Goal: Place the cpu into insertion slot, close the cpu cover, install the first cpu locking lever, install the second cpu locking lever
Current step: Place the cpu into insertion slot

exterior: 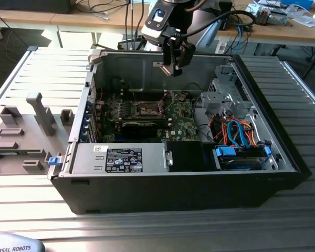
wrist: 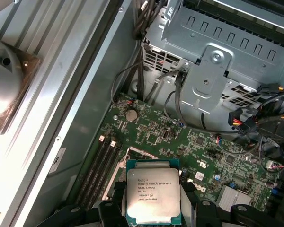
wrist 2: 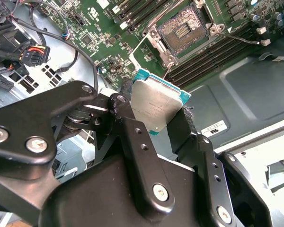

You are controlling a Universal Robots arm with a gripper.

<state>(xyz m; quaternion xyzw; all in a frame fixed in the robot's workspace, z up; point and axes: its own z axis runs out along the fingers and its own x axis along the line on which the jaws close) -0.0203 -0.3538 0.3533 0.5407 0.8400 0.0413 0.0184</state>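
- Cpu (wrist: 151,196): it sits clamped in the gripper (wrist: 154,210), with its dull silver top turned toward the first wrist camera and a teal-green edge showing around the metal.
- In the second wrist view I see one black finger (wrist 2: 128,118) against one edge of the chip and the opposite finger against the other edge. The jaws are drawn in to the chip's width and grip it.
- The chip hangs in the air, clear of the board below it, and touches only the fingers.
- The insertion slot (wrist 2: 184,29) lies well apart from the chip. Its field of contacts is exposed inside a silver metal frame.
- A thin metal lever (wrist 2: 241,38) runs out from the side of the slot, over the memory slots (wrist 2: 213,59).
- In the exterior view I see the gripper inside the upper part of the open computer case (exterior: 283,157), near its far wall, with the slot lower down on the green motherboard (exterior: 184,123).
- A black card (exterior: 142,126) lies across the board just on the near side of the slot.
- A coin cell (wrist: 131,114) sits on the board near the long memory slots.
- A grey metal drive cage (wrist: 217,52) stands beside the board, with black cables hanging from it.
- Orange and blue cables (exterior: 241,134) run at the exterior view's right of the case.
- A silver power supply (exterior: 121,157) lies along the near wall.
- The case rests on a grooved metal table (exterior: 147,220).
- A grey fixture block (exterior: 21,136) lies on the table at the exterior view's left, apart from the case.
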